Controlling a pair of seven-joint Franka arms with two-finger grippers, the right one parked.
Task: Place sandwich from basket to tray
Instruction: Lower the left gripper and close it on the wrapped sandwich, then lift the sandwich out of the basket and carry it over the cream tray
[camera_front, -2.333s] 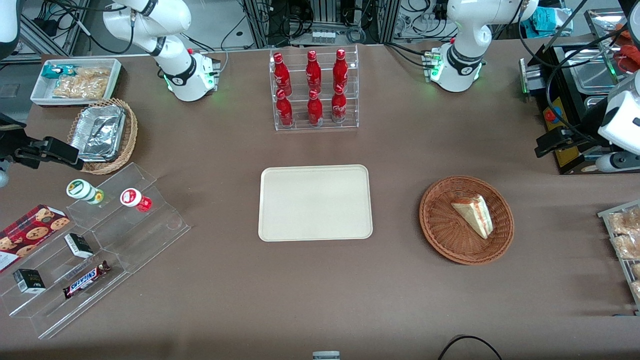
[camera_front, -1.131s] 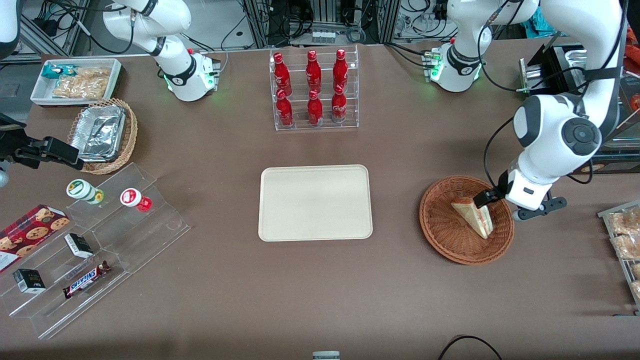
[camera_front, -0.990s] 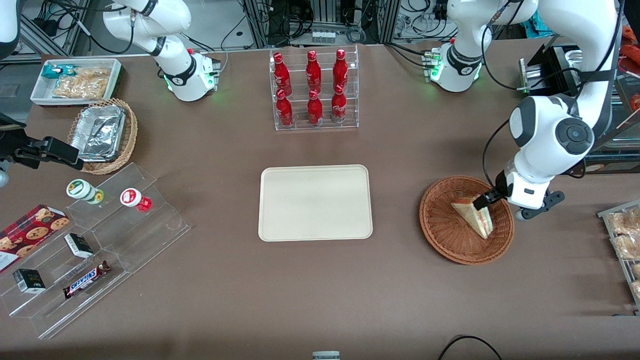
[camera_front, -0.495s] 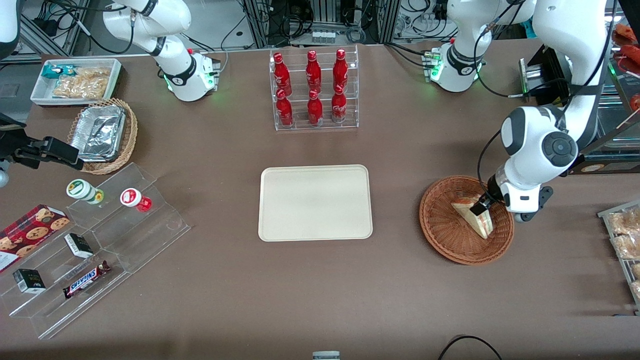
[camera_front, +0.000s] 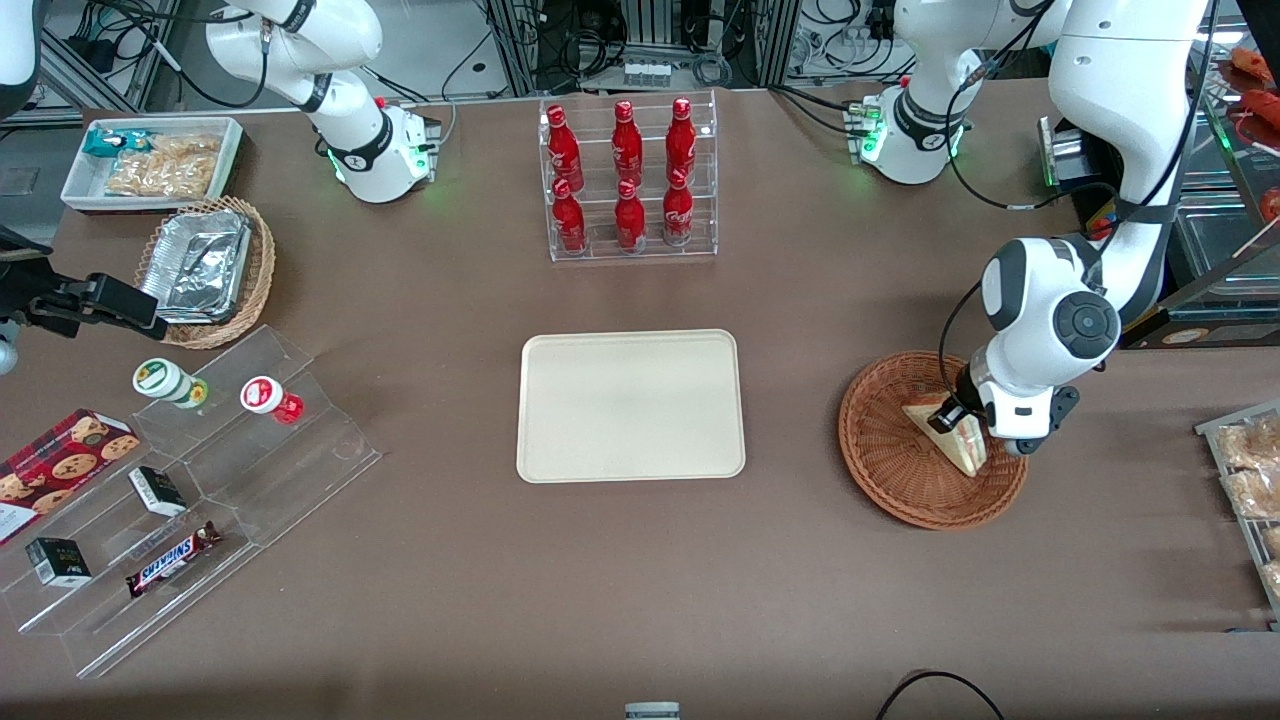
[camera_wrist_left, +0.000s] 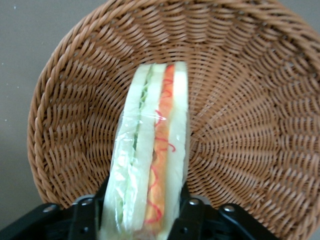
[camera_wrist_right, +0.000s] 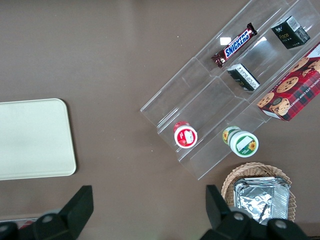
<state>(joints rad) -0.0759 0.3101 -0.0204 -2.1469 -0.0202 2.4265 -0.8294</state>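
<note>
The left gripper (camera_front: 950, 418) is down inside the reddish-brown wicker basket (camera_front: 885, 470), and its fingers (camera_wrist_left: 192, 220) stand apart on either side of the wrapped sandwich (camera_wrist_left: 150, 185), one against each bread face. The sandwich stands on edge in the basket, filling stripes showing. The cream tray (camera_front: 631, 406) lies beside the basket, toward the parked arm's end.

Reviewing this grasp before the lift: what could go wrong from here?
1. The gripper straddles only one end of the wrapped sandwich; lifted from there, the long wedge may sag or pivot out.
2. The film wrap looks slick, and soft bread may squash, so the hold may slip.
3. The sandwich lies in the basket well inside its raised rim; a low sideways move toward the tray could snag the rim and drag the basket.
</note>
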